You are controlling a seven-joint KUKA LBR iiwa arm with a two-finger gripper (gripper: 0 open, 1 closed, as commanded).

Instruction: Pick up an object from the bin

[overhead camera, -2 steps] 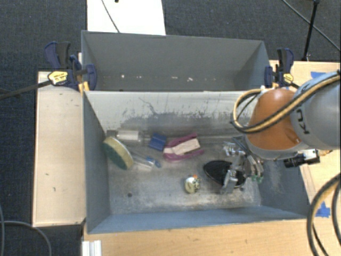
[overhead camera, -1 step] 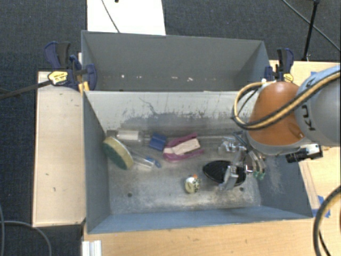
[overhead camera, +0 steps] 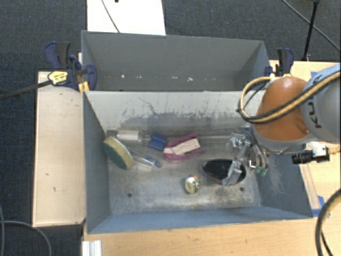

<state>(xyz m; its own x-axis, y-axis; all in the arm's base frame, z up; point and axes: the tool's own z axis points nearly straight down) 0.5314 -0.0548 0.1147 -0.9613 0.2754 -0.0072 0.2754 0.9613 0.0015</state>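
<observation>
Orange wrist cover (overhead camera: 279,111) sits highest, the tool (overhead camera: 234,174) below it at the right edge of the flat black oval (overhead camera: 217,169), front-right in the bin (overhead camera: 96,159). How far it is open I cannot tell. Being off-centre, it may shove the oval toward the speckled ball (overhead camera: 192,184).

Green disc (overhead camera: 118,152) left; blue block (overhead camera: 157,142); pink pkg (overhead camera: 182,146) mid; ball (overhead camera: 192,184).
</observation>
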